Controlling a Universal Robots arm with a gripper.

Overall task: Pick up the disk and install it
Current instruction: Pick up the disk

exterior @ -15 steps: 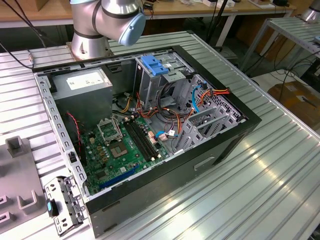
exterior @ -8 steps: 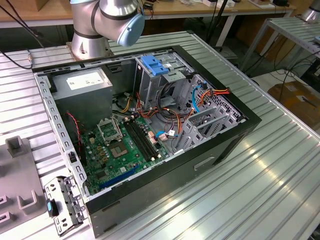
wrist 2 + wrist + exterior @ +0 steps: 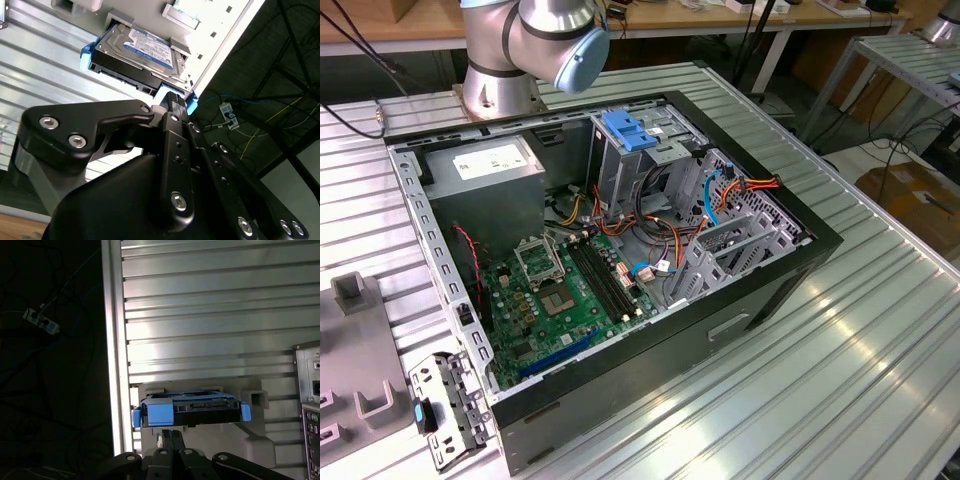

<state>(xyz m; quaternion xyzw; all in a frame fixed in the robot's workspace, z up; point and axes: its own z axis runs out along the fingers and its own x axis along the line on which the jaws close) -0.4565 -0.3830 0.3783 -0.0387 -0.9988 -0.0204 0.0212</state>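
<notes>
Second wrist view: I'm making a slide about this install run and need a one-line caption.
End effector close to the blue-railed disk resting near the edge of the ribbed metal table.

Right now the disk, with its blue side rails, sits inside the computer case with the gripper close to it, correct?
Not inside the computer case: the disk with its blue side rails sits in a grey holder on the ribbed table, as both wrist views show. The gripper is close to it.
</notes>
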